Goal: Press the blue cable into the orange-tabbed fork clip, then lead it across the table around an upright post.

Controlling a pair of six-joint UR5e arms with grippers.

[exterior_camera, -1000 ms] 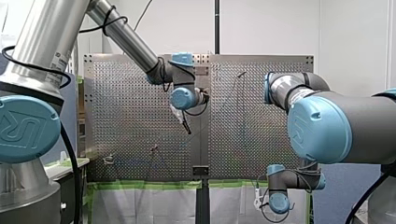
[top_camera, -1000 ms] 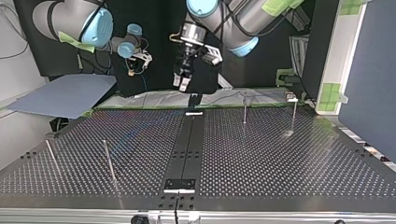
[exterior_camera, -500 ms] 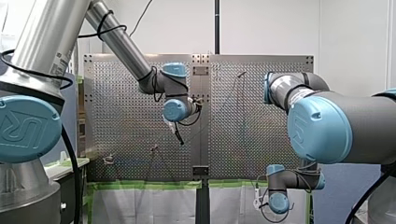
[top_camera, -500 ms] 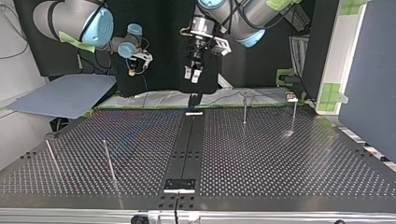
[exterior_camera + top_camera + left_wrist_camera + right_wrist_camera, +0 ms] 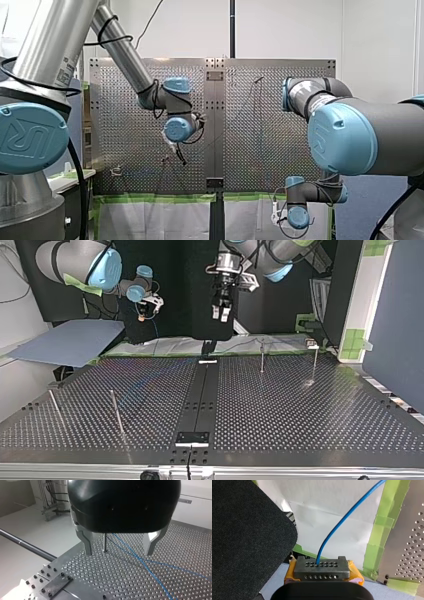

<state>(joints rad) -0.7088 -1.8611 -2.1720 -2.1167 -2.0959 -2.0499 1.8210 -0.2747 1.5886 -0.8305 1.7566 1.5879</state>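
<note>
blue cable [image 5: 140,560] lies on the tabletop [image 5: 112,582] in two crossing strands, running diagonally from beside an upright post [image 5: 104,542] out under my left claw [image 5: 118,552], spread and empty above; my right claw [image 5: 322,568] grips its end off the tabletop's edge.

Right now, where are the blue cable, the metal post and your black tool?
Thin blue cable [image 5: 143,560]: left wrist view, where its strands cross.
Thin upright metal post [image 5: 104,543]: left wrist view, mid-shaft.
Black left tool with metal fingers [image 5: 118,554]: left wrist view, midway between fingertips.
</note>
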